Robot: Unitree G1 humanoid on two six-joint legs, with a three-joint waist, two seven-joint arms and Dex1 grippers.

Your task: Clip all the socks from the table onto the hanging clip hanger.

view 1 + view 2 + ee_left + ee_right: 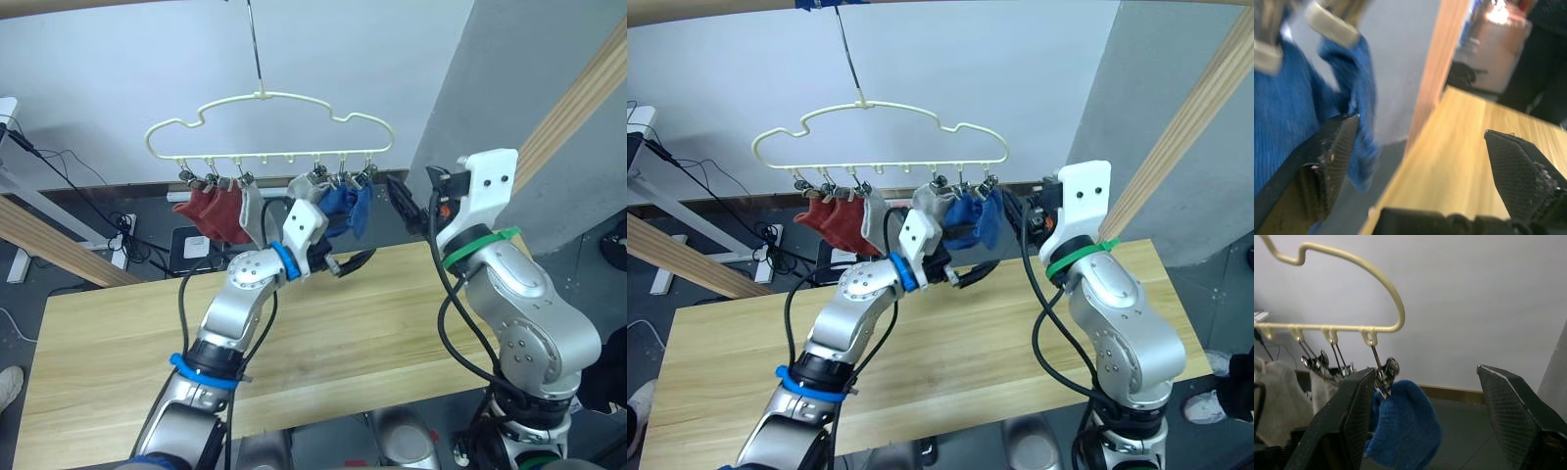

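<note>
The pale-yellow clip hanger (265,98) hangs by its long hook above the table's far edge. Clipped along it are two rust red socks (211,213), two light grey socks (252,211) and two blue socks (343,208). My left gripper (355,260) is open and empty just below the blue socks, with one blue sock (1283,107) beside its finger. My right gripper (402,201) is also open and empty, raised to the right of the hanger's end. The right wrist view faces the last clip and its blue sock (1405,426). The light wood table (392,313) has no socks on it.
A slanted wooden pole (578,93) rises at the right, close behind my right arm. Another pole (59,245) crosses at the left by the table's far corner. Cables and a black box (191,245) lie on the floor behind the table.
</note>
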